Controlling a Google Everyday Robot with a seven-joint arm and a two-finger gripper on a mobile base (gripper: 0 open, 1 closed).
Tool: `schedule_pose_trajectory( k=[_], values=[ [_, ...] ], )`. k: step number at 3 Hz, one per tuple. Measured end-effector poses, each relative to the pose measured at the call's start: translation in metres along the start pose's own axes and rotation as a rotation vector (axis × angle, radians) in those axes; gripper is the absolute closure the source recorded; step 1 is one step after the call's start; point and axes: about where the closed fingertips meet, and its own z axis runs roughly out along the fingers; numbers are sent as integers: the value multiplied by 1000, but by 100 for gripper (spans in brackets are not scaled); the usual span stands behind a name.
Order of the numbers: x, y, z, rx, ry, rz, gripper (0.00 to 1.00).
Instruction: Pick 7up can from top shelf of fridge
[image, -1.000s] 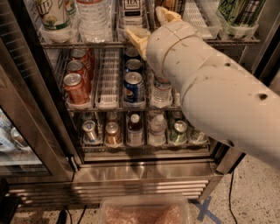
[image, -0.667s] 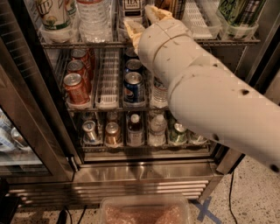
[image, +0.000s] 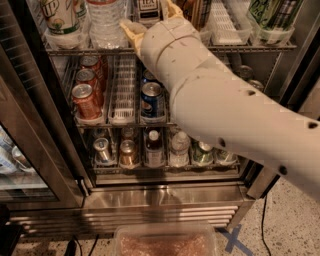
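the jaws are up at the top shelf (image: 250, 48) of the fridge (image: 160, 197), on the end of the big cream arm (image: 225, 110) that comes in from the lower right. they're spread apart, not clamped on anything. one yellowish pad (image: 131, 31) shows on the left and the other pokes up on the right, with a white tea can (image: 149, 9) sitting in the gap behind them. can't tell if either pad touches it. the 7up can (image: 60, 15) stands upright in a clear bin well left of the jaws, with a water bottle (image: 105, 20) between it and them. red cans (image: 86, 99) and a blue can (image: 151, 97) sit on the rack below the jaws.
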Motion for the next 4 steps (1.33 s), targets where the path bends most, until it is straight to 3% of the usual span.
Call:
schedule_pose_trajectory(
  k=[2, 4],
  values=[
    [0, -3, 6, 47, 6, -12, 33],
    [7, -21, 9, 120, 32, -53, 31]
  ],
)
